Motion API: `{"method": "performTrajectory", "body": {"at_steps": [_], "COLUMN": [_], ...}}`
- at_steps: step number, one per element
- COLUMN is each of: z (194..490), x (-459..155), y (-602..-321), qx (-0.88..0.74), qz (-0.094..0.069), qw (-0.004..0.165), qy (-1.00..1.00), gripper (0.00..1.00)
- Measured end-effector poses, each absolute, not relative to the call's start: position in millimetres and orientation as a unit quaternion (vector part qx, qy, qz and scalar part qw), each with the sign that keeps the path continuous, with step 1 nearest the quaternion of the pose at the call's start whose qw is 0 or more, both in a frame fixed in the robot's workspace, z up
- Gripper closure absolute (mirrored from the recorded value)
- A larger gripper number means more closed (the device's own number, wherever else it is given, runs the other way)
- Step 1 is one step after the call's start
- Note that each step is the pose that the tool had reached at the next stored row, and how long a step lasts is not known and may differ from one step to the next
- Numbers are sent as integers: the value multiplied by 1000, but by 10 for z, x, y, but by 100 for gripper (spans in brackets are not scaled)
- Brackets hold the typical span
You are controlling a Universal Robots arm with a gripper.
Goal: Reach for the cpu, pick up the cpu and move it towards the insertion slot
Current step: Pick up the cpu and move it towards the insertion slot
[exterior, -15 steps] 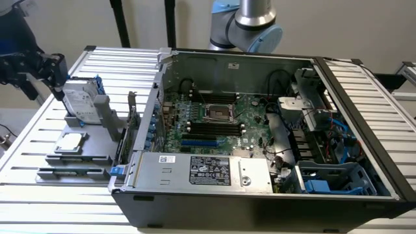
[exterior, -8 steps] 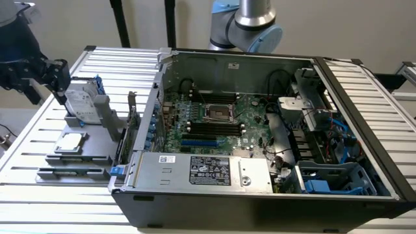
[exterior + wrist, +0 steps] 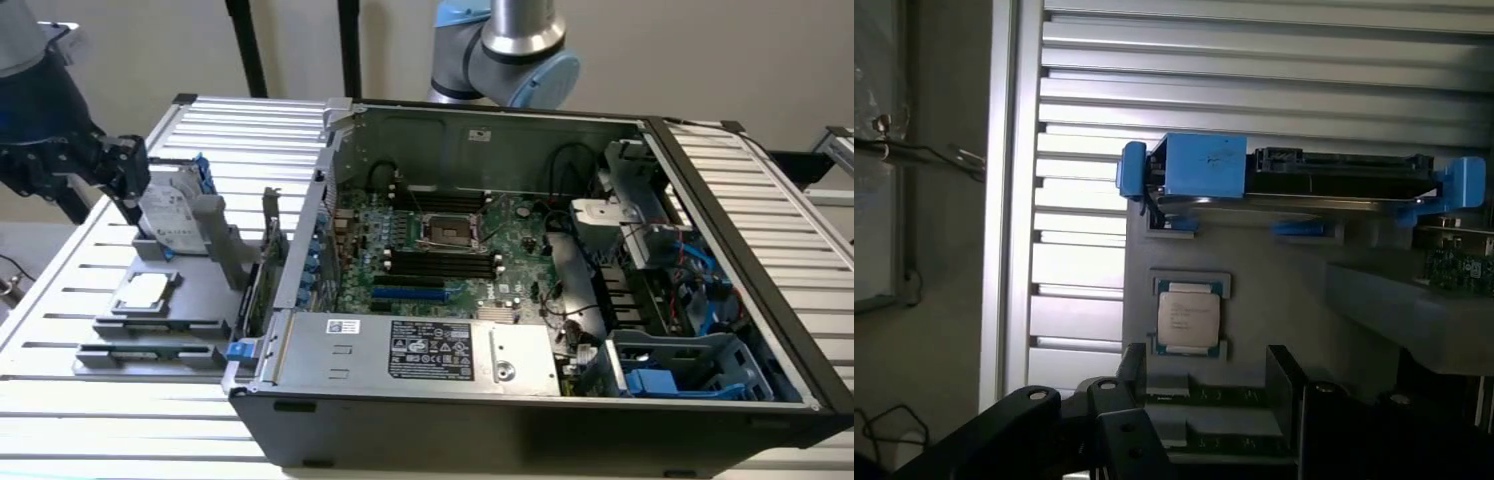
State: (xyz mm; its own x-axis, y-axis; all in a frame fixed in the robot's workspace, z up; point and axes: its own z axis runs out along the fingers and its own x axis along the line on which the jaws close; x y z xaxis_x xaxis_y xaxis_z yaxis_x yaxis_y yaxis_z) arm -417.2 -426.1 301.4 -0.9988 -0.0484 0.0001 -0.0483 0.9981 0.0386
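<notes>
While pincer [image 3: 1207, 358] hangs agape, cpu [image 3: 1189, 315] lies untouched nr it.

This is looking like a robotics lab or electronics workshop. An open desktop computer case [image 3: 534, 430] is lying on a slatted aluminium table [image 3: 120, 420], its green motherboard [image 3: 514, 225] facing up. A grey industrial robot arm [image 3: 518, 40] is standing behind it.

One cpu [image 3: 1188, 317], one insertion slot [image 3: 446, 234], one blue-framed hard drive [image 3: 1294, 175]
</notes>
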Motion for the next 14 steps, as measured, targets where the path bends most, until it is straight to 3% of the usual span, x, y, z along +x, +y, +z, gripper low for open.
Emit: {"method": "performTrajectory", "body": {"at_steps": [14], "z": [2759], "x": [-4164], "y": [-4261], "qx": [24], "qz": [-19], "qw": [1], "qy": [-1000], "gripper": [40]}}
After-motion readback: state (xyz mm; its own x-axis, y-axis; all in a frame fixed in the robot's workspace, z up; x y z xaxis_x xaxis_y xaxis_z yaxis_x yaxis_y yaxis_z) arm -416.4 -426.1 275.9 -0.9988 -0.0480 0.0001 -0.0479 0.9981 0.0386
